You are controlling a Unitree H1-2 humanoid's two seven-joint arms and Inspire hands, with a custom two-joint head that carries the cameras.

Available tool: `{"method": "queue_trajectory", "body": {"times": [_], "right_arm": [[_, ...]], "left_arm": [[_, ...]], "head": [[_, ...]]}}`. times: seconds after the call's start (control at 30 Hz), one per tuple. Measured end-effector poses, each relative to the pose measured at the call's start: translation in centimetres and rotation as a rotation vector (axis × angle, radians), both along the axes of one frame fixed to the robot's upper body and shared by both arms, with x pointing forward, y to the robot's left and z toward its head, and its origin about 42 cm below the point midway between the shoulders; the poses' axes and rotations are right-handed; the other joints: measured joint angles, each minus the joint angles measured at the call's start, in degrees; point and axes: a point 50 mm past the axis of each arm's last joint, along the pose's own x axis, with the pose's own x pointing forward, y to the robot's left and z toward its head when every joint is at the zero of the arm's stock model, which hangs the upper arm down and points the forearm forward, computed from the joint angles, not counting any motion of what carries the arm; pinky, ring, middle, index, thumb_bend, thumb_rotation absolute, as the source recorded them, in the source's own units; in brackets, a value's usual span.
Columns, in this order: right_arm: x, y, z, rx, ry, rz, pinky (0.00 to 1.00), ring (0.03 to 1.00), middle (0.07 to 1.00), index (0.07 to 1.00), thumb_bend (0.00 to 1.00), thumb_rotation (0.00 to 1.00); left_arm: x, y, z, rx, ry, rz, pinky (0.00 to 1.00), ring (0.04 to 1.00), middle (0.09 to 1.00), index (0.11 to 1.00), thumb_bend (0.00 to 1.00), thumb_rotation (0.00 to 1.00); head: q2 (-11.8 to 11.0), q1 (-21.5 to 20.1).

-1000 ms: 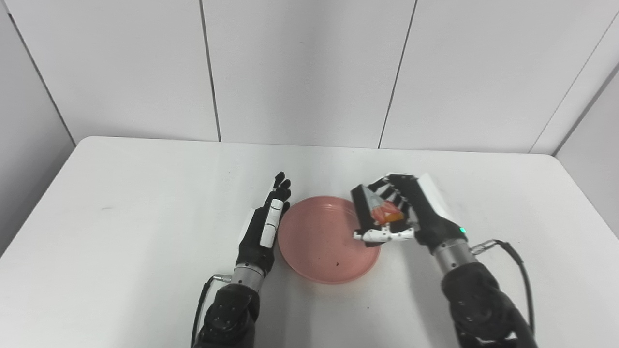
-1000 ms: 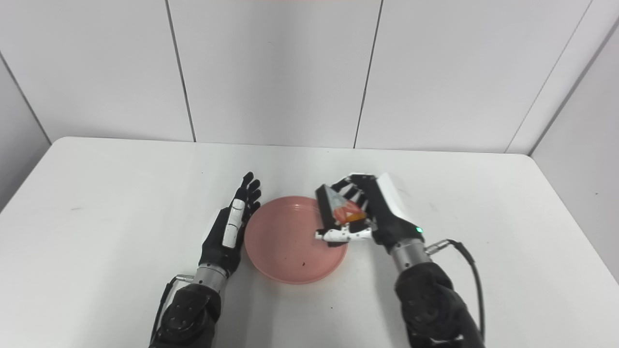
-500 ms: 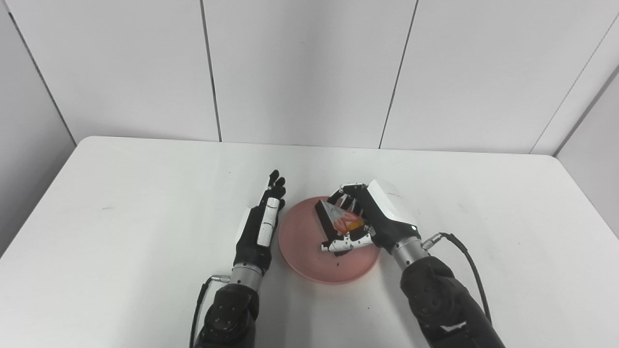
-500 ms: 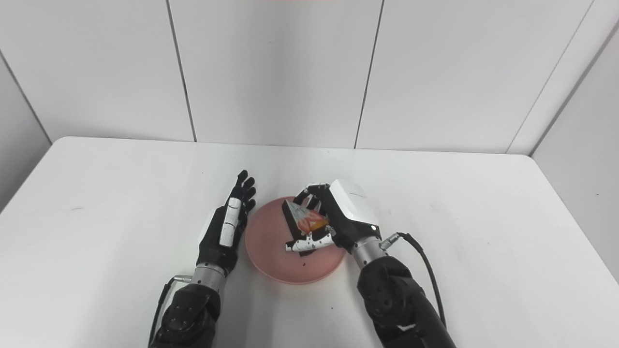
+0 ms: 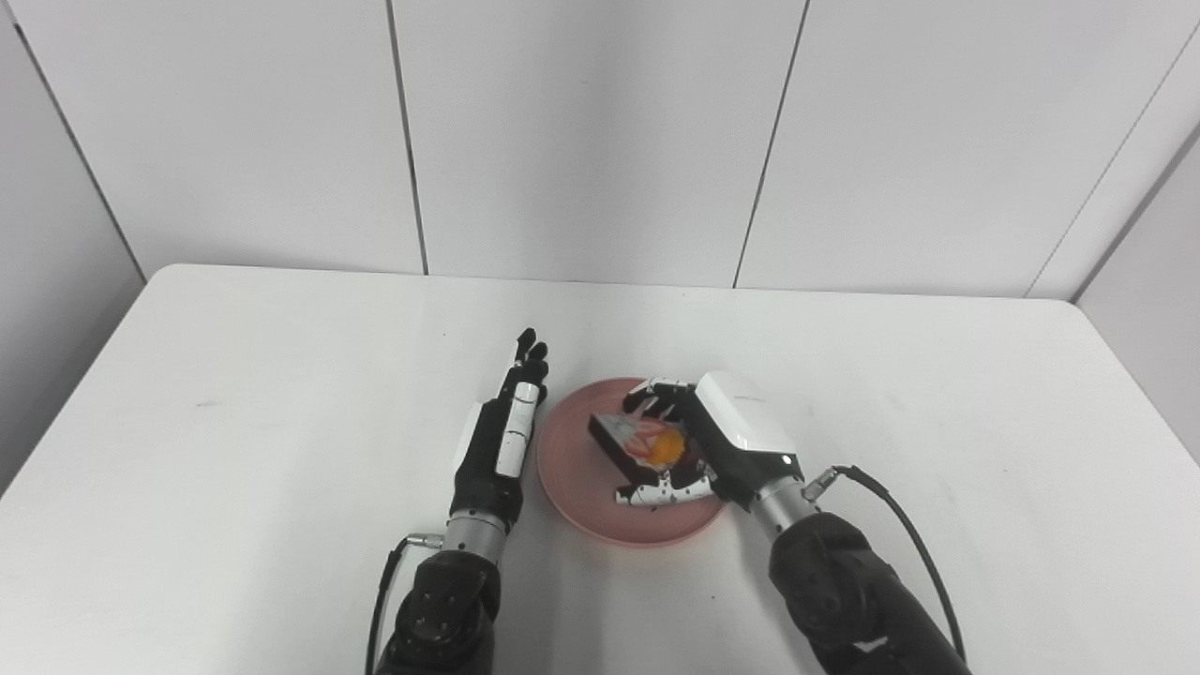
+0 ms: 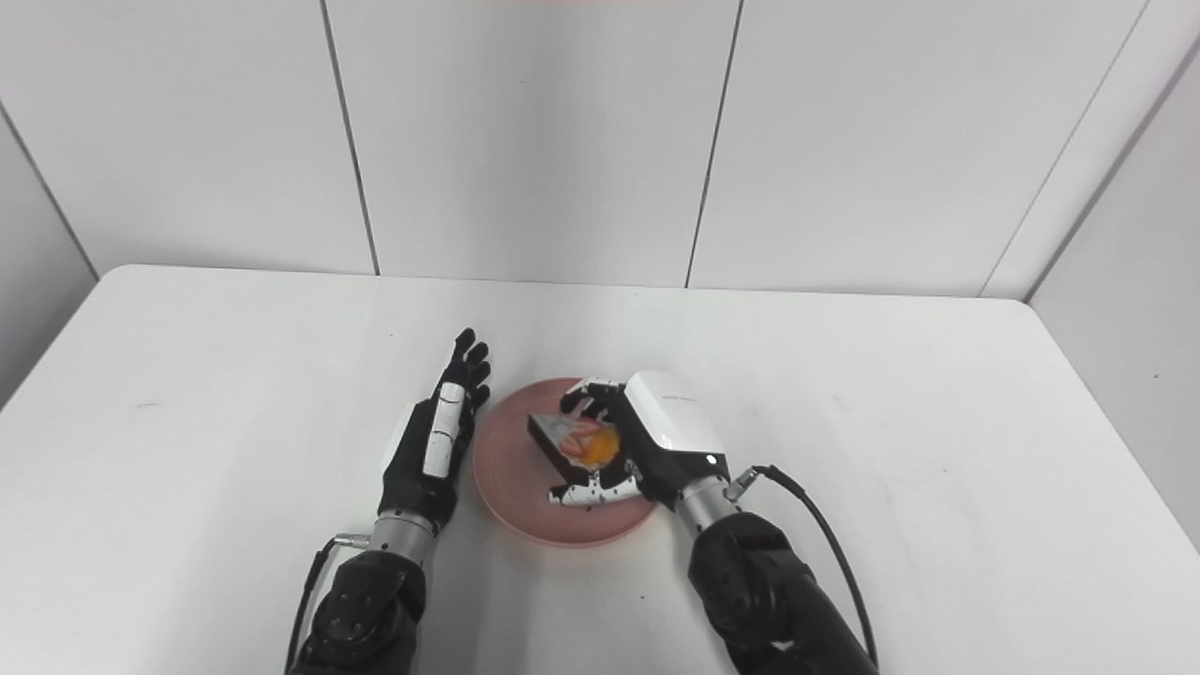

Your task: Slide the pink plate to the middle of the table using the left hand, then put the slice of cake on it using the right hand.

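Observation:
The pink plate (image 5: 572,473) lies near the middle of the white table. My right hand (image 5: 712,445) is over the plate and shut on the slice of cake (image 5: 637,442), a dark wedge with red and orange fruit on top. The cake sits low over the plate's middle; whether it touches the plate I cannot tell. My left hand (image 5: 502,436) is open, fingers straight and pointing away, standing on edge just left of the plate's rim. The same scene shows in the right eye view, with the cake (image 6: 577,441) in the right hand (image 6: 656,441).
The white table (image 5: 234,394) ends at a far edge below grey wall panels. A black cable (image 5: 900,511) loops from my right wrist. A small dark speck lies on the table in front of the plate.
My right hand has carried the cake leftward from the plate's right rim to over its middle and lowered it. My left hand has drawn slightly left, away from the rim.

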Motion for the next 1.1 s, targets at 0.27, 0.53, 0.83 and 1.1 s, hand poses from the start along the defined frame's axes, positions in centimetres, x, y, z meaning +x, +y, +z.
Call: {"method": "queue_trajectory", "body": {"times": [0.27,0.53,0.83,1.1], "right_arm": [[-0.7,-1.4,0.2,0.183,-0.077,0.017,1.00,1.000,1.000,1.000,0.78,0.90],[-1.1,-3.7,-0.5,0.376,-0.104,-0.026,0.95,1.000,1.000,1.000,0.72,0.89],[-1.8,-5.5,-2.6,0.614,-0.049,-0.108,1.00,1.000,1.000,1.000,0.62,0.93],[-2.1,-3.5,-2.7,0.914,0.128,-0.116,1.00,1.000,1.000,1.000,0.67,0.95]], "left_arm": [[-0.1,0.1,0.0,0.002,-0.004,0.000,1.00,1.000,1.000,1.000,0.74,1.00],[-0.3,0.4,0.0,0.007,-0.008,-0.009,1.00,1.000,1.000,1.000,0.72,1.00],[-0.3,1.3,0.0,0.034,-0.018,-0.037,1.00,1.000,1.000,1.000,0.71,1.00],[-0.2,1.9,0.1,-0.004,-0.016,-0.038,1.00,1.000,1.000,1.000,0.70,1.00]], "head": [[0.4,0.2],[0.9,0.0],[1.1,-0.3],[0.9,-0.4]]}}
